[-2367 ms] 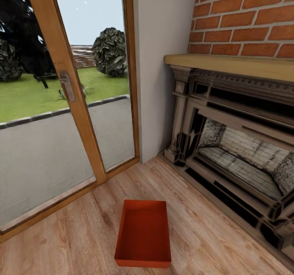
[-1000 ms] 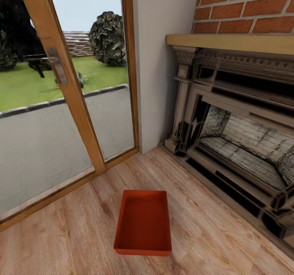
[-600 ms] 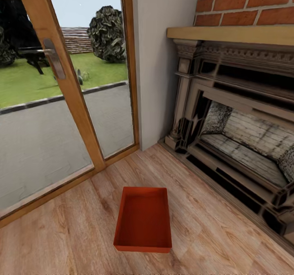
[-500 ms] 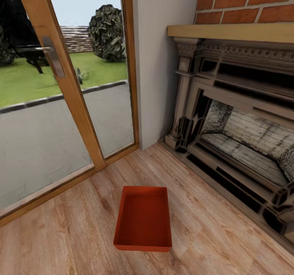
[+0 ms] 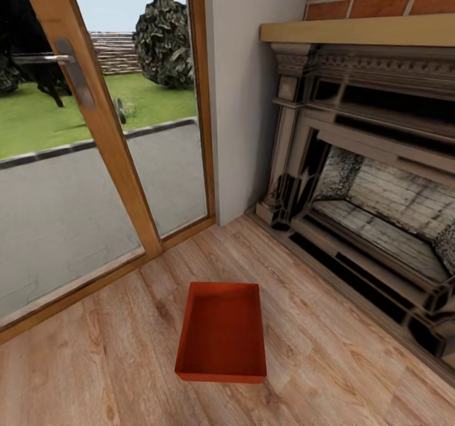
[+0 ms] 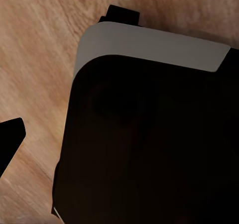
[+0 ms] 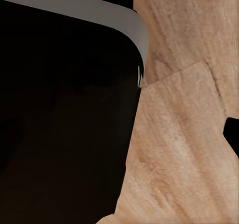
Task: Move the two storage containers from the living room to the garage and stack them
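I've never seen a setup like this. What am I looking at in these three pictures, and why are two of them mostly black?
These are computer-rendered pictures from a simulated wheeled robot with two arms, steered by a person. The big picture comes from a camera on its head, looking forward and down into a living room. On the wood plank floor lies one empty red-orange storage container, open at the top. Behind it stand a glass door with a garden outside and a brick fireplace.

The other two pictures come from cameras near each arm's pincer. Both point down at the same wood floor, and the large dark shape with a pale edge in front of each seems to be part of the robot's own body. Nothing is held as far as I can see; the pincers themselves are too hidden to judge.
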Controlling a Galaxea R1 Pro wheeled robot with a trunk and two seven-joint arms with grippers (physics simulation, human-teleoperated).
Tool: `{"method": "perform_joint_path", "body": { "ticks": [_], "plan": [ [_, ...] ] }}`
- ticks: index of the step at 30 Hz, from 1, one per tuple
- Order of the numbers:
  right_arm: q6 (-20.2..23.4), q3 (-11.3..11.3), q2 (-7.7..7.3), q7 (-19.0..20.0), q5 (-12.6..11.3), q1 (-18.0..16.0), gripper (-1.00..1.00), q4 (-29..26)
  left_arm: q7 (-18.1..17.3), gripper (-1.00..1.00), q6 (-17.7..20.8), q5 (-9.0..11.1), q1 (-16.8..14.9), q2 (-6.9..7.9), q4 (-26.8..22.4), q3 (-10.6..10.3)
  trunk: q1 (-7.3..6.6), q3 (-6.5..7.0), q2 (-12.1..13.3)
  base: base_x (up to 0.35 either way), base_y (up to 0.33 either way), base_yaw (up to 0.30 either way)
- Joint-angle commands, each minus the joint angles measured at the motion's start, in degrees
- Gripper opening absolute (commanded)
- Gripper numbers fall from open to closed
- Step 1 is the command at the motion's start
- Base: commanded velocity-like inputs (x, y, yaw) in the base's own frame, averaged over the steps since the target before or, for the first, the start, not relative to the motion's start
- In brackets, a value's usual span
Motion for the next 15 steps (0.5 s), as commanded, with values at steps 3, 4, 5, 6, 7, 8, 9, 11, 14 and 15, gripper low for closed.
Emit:
{"method": "perform_joint_path", "body": {
  "ticks": [3, 4, 5, 6, 7, 8, 9, 11, 14, 15],
  "plan": [
    [-0.33, 0.47, 0.01, -0.07, -0.48, -0.06, 1.0, 0.17, 0.13, 1.0, 0.05, 0.36, -0.02, -0.01, 0.0, -0.16, 0.66, -0.86, -1.24, 0.0, 0.0, 0.0],
    [-0.33, 0.47, 0.02, -0.07, -0.48, -0.06, 1.0, 0.17, 0.13, 1.0, 0.05, 0.36, -0.02, -0.01, 0.0, -0.16, 0.88, -1.13, -1.64, 0.0, 0.0, 0.0],
    [-0.33, 0.47, 0.02, -0.07, -0.48, -0.06, 1.0, 0.17, 0.13, 1.0, 0.04, 0.36, -0.02, -0.01, 0.0, -0.16, 1.1, -1.4, -2.04, 0.0, 0.0, 0.0],
    [-0.33, 0.47, 0.03, -0.07, -0.48, -0.06, 1.0, 0.17, 0.13, 1.0, 0.04, 0.36, -0.02, -0.01, 0.0, -0.16, 1.32, -1.67, -2.44, 0.0, 0.0, 0.0],
    [-0.33, 0.47, 0.03, -0.07, -0.48, -0.06, 1.0, 0.17, 0.13, 1.0, 0.04, 0.36, -0.02, -0.01, 0.0, -0.16, 1.54, -1.94, -2.84, 0.0, 0.0, 0.0],
    [-0.33, 0.47, 0.03, -0.07, -0.48, -0.06, 1.0, 0.17, 0.13, 1.0, 0.04, 0.36, -0.02, -0.01, 0.0, -0.16, 1.76, -2.21, -3.24, 0.0, 0.0, 0.0],
    [-0.33, 0.47, 0.04, -0.05, -0.48, -0.06, 1.0, 0.17, 0.13, 1.0, 0.04, 0.36, -0.02, -0.01, 0.0, -0.16, 1.98, -2.48, -3.64, 0.0, 0.0, 0.0],
    [-0.33, 0.47, 0.01, -0.06, -0.48, -0.06, 1.0, 0.17, 0.13, 1.0, 0.07, 0.36, -0.02, -0.01, 0.0, -0.16, 2.42, -3.02, -4.45, 0.0, 0.0, 0.0],
    [-0.33, 0.47, 0.01, -0.06, -0.48, -0.06, 1.0, 0.17, 0.13, 1.0, 0.07, 0.36, -0.02, -0.01, 0.0, -0.16, 3.08, -3.83, -5.65, 0.0, 0.0, 0.0],
    [-0.33, 0.47, 0.03, -0.07, -0.48, -0.06, 1.0, 0.17, 0.13, 1.0, 0.06, 0.36, -0.02, -0.01, 0.0, -0.16, 3.3, -4.1, -6.05, 0.0, 0.0, 0.0]
  ]
}}
